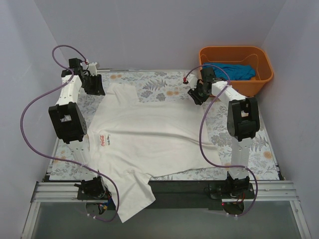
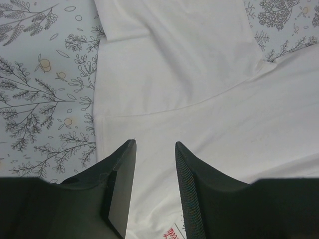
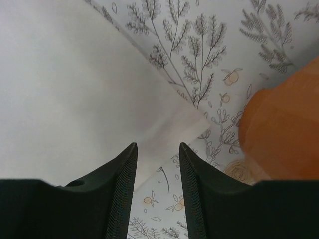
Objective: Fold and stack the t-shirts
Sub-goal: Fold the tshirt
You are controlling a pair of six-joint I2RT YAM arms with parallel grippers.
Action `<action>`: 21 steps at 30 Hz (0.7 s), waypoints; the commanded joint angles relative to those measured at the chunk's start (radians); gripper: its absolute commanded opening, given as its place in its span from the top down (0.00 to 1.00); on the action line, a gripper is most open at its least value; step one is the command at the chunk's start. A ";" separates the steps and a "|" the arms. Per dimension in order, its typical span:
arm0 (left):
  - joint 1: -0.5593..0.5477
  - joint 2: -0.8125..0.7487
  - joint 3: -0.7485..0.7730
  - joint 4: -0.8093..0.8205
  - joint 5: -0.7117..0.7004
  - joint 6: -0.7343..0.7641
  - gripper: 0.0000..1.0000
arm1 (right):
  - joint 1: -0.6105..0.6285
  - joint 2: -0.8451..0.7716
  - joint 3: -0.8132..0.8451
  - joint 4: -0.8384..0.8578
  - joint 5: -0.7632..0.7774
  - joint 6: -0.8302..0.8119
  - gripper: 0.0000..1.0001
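Top external view showed the white t-shirt spread flat on the surface, one sleeve off the near edge. Our left hand and right hand hovered at its far edge, fingers apart; folding unstarted, we judged, next needing both to pinch cloth.

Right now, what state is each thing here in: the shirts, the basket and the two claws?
white t-shirt: unfolded, spread on the table, one part hanging over the near edge.
teal-blue t-shirt: crumpled, unfolded, inside the basket.
orange basket: upright, holding the teal-blue t-shirt.
left claw: open, over the white t-shirt, gripping nothing.
right claw: open, over the white t-shirt's edge, gripping nothing.
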 commanded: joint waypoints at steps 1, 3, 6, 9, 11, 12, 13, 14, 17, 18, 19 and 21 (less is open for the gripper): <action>-0.009 -0.059 -0.023 0.024 0.016 -0.031 0.64 | 0.006 -0.100 -0.137 0.257 0.100 0.028 0.53; -0.013 -0.057 -0.029 0.029 0.015 -0.038 0.64 | 0.009 -0.101 -0.169 0.312 0.134 0.043 0.53; -0.016 -0.053 -0.033 0.049 0.009 -0.048 0.64 | 0.009 -0.084 -0.179 0.334 0.149 0.046 0.53; -0.020 -0.042 -0.023 0.050 0.013 -0.058 0.64 | 0.007 -0.080 -0.191 0.364 0.153 0.049 0.52; -0.023 -0.036 -0.016 0.049 0.013 -0.059 0.64 | 0.006 -0.089 -0.206 0.380 0.156 0.084 0.50; -0.024 -0.034 -0.014 0.052 0.013 -0.061 0.64 | 0.007 -0.095 -0.217 0.407 0.156 0.098 0.48; -0.026 -0.033 -0.013 0.051 0.013 -0.061 0.64 | 0.006 -0.103 -0.245 0.424 0.154 0.133 0.45; -0.027 -0.030 -0.011 0.050 0.013 -0.061 0.64 | 0.006 -0.121 -0.266 0.449 0.156 0.153 0.44; -0.027 -0.027 -0.013 0.052 0.010 -0.062 0.64 | 0.006 -0.146 -0.331 0.550 0.194 0.253 0.44; -0.027 -0.025 -0.014 0.054 0.010 -0.064 0.64 | 0.007 -0.147 -0.338 0.562 0.224 0.278 0.44; -0.027 -0.024 -0.017 0.055 0.010 -0.067 0.64 | 0.007 -0.153 -0.351 0.588 0.232 0.301 0.44; -0.027 -0.022 -0.026 0.054 0.010 -0.070 0.64 | 0.006 -0.178 -0.407 0.674 0.263 0.371 0.45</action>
